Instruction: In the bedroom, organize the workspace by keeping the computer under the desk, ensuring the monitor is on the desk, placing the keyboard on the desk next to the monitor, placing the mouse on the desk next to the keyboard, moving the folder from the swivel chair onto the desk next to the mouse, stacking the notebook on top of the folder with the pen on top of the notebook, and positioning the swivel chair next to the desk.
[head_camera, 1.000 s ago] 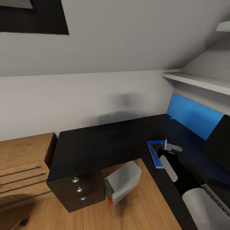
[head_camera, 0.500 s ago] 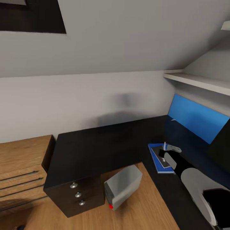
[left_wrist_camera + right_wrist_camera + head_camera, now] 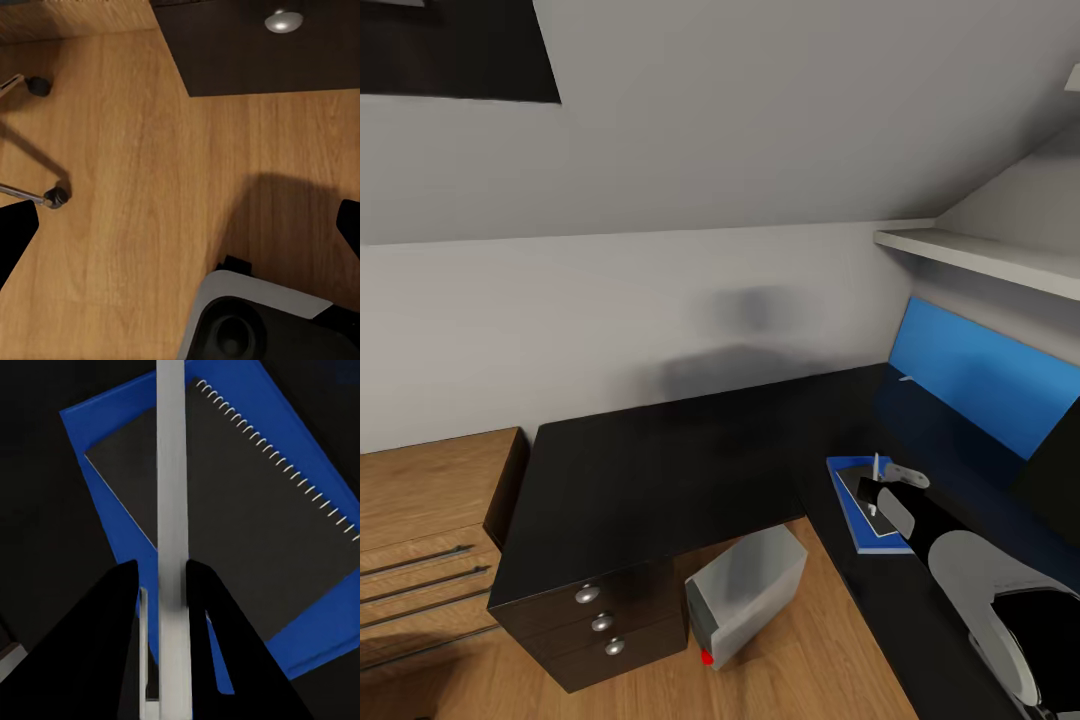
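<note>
Three views. Head view: the camera has drifted forward; the right pincer [image 3: 877, 492], now lower, hangs over the notebook [image 3: 857, 486] on the blue folder [image 3: 879, 538], near the bench [image 3: 660, 460] inner edge; the computer [image 3: 745, 592] stands on the floor.

Left wrist view: floor and chair casters, left pincer spread apart.

Right wrist view: fingers [image 3: 120, 615] clamp the pen [image 3: 171, 525] above the notebook; room to release.

head: high, facing desk [image 3: 660, 470] corner | right wrist: close above notebook [image 3: 247, 517], shared | left wrist: floorward
</note>
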`<state>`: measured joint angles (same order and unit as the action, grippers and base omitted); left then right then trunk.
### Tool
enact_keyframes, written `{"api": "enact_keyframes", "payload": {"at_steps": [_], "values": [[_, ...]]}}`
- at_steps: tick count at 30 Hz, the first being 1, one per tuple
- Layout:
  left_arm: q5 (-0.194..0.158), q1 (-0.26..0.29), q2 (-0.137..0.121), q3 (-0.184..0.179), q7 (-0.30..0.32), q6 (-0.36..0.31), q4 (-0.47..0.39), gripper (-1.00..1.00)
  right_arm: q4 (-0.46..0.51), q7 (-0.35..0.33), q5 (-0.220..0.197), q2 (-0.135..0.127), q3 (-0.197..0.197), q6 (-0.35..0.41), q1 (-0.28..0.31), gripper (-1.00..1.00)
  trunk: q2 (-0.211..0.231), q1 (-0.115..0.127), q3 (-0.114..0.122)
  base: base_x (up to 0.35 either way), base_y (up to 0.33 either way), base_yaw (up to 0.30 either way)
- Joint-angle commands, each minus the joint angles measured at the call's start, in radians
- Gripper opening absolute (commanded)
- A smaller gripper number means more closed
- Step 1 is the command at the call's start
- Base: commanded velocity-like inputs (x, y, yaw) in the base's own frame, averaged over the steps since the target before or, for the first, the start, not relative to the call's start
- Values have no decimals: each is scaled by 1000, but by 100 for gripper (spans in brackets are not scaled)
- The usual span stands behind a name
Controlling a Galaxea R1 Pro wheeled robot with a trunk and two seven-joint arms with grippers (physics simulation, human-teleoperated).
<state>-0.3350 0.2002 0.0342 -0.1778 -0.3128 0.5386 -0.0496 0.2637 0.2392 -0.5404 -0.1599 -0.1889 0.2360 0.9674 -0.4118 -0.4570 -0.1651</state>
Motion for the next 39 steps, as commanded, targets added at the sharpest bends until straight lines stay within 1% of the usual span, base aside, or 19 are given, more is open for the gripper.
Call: {"api": "enact_keyframes", "payload": {"at_steps": [1,20,23,25,26,30,39], "values": [[-4,1,0,-9,-6,2,0,100,2,6,-9,-1,-8,5,1,-100,-2,-1,-2,3,0,0],[-7,1,0,-5,-12,12,1,100,-17,17,-9,-4,-10,6,1,-100,-2,-1,-2,130,-24,0],[-7,1,0,-4,-13,12,0,100,-21,33,-9,-7,-10,8,1,-100,-2,-1,-2,47,0,0],[-7,1,0,-4,-14,12,-1,100,-22,54,-9,-10,-10,9,1,-100,-2,-1,-2,21,0,0],[-7,1,1,-3,-14,12,-1,100,-22,75,-9,-11,-10,10,1,-100,-2,-1,-2,10,0,0],[-8,1,1,-1,-15,12,-1,100,-23,92,-9,-13,-10,11,1,-100,-2,-1,-2,5,0,0],[-10,1,1,0,-17,12,-1,100,-23,101,-8,-16,-11,11,1,-100,-65,-35,-30,1,0,0]]}}
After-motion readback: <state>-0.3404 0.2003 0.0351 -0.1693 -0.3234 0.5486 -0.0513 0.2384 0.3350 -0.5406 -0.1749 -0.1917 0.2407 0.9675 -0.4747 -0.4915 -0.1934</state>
